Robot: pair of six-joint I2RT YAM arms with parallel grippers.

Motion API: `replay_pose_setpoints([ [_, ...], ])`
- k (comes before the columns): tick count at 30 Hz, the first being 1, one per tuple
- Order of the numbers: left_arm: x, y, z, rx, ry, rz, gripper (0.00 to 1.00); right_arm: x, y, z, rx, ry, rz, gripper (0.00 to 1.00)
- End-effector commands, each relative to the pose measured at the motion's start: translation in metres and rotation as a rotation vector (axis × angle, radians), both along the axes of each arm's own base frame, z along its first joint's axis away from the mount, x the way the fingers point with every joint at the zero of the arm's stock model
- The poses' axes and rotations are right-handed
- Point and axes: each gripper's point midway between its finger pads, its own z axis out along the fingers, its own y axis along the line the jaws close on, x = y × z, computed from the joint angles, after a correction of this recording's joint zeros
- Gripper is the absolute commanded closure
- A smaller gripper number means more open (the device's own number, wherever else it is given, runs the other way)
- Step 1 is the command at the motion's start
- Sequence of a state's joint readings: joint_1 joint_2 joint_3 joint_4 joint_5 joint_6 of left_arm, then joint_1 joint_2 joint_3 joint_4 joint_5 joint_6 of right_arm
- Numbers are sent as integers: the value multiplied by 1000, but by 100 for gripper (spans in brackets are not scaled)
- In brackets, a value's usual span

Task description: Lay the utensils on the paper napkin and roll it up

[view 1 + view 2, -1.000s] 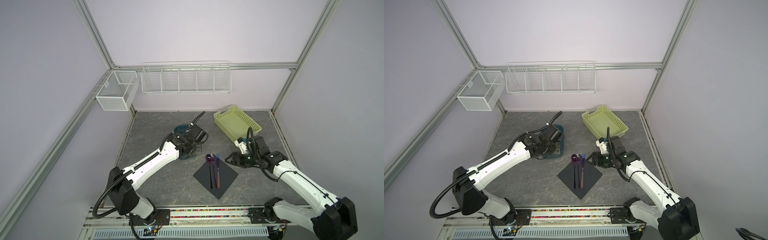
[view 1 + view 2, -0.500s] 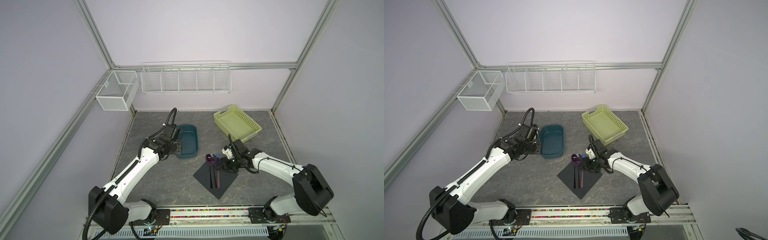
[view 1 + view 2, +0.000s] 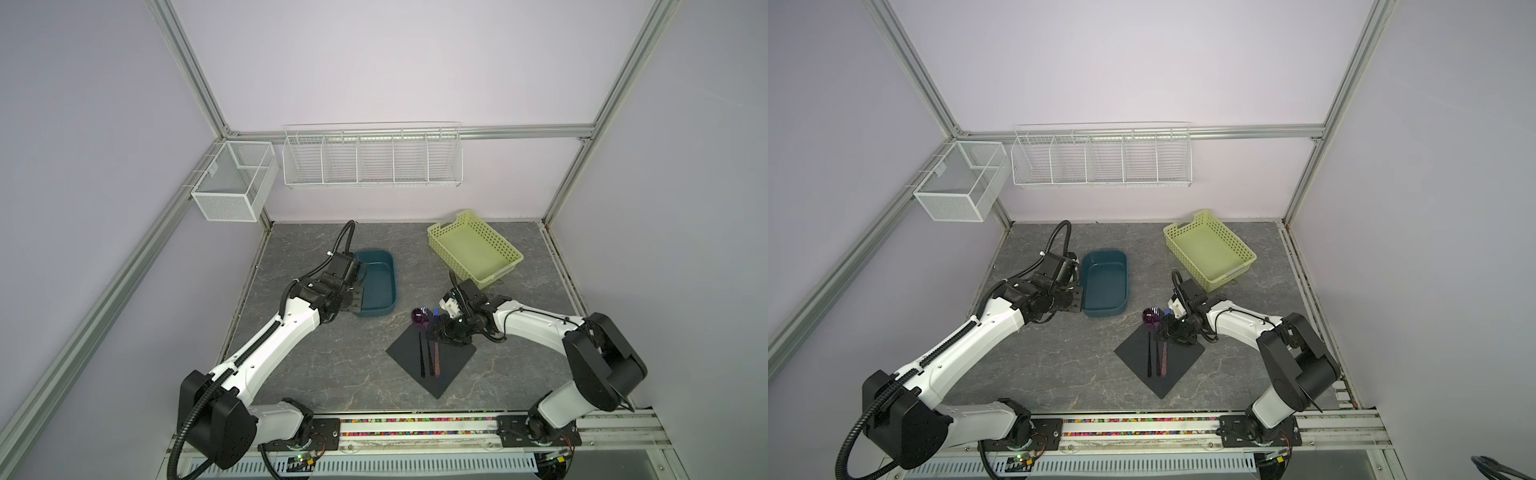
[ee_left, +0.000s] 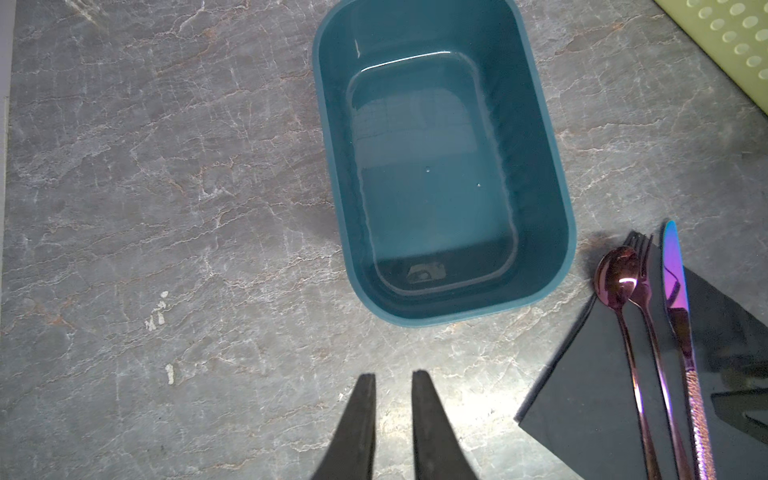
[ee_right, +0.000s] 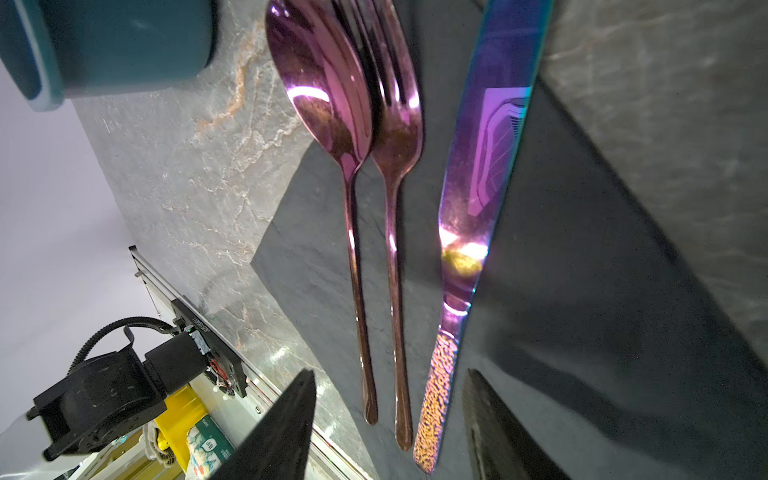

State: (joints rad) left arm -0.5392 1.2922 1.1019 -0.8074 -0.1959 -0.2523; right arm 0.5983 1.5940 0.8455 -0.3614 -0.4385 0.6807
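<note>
Table set, roll still to come: all three utensils (image 3: 428, 353) lie side by side on the paper napkin (image 3: 455, 361), lower centre-right in both top views, handles toward the bottom edge of the frame. The left gripper (image 3: 356, 298), a second ago over the teal tub (image 3: 392, 286), has drawn back to the tub's left wall; the right gripper (image 3: 441, 332) has swung in from the napkin's right and hangs low over its upper right edge, by the knife (image 3: 436, 357). Placing looks finished and rolling not begun, the napkin flat.

The left wrist view shows what the top views blur: the left gripper nearly closed, a narrow gap between its fingers and nothing in it; the tub empty. The right wrist view shows the right gripper's fingers spread wide with nothing gripped, the handles seen between them. It also shows the spoon (image 5: 324, 83) bowl overlapping the fork (image 5: 395, 124) head, both heads jutting past the napkin's corner onto the stone table (image 5: 199, 166). Only the top views take in the whole yellow-green basket (image 3: 1208, 249), upper right, well apart.
</note>
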Motion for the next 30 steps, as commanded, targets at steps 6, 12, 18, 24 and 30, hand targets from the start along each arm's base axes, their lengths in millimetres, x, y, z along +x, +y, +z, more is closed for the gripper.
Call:
replay_pose_setpoints([
  [6, 9, 3, 8, 18, -34, 15, 82, 3, 11, -3, 25, 10, 11, 41],
  [12, 9, 5, 8, 26, -34, 18, 82, 5, 13, -4, 28, 13, 11, 41],
  [18, 9, 5, 7, 29, -28, 17, 82, 4, 13, -8, 22, 24, 13, 42],
  [24, 9, 5, 5, 32, -24, 17, 82, 3, 14, -9, 22, 26, 19, 42],
  [30, 9, 4, 3, 33, -18, 17, 82, 3, 14, -9, 25, 25, 21, 43],
])
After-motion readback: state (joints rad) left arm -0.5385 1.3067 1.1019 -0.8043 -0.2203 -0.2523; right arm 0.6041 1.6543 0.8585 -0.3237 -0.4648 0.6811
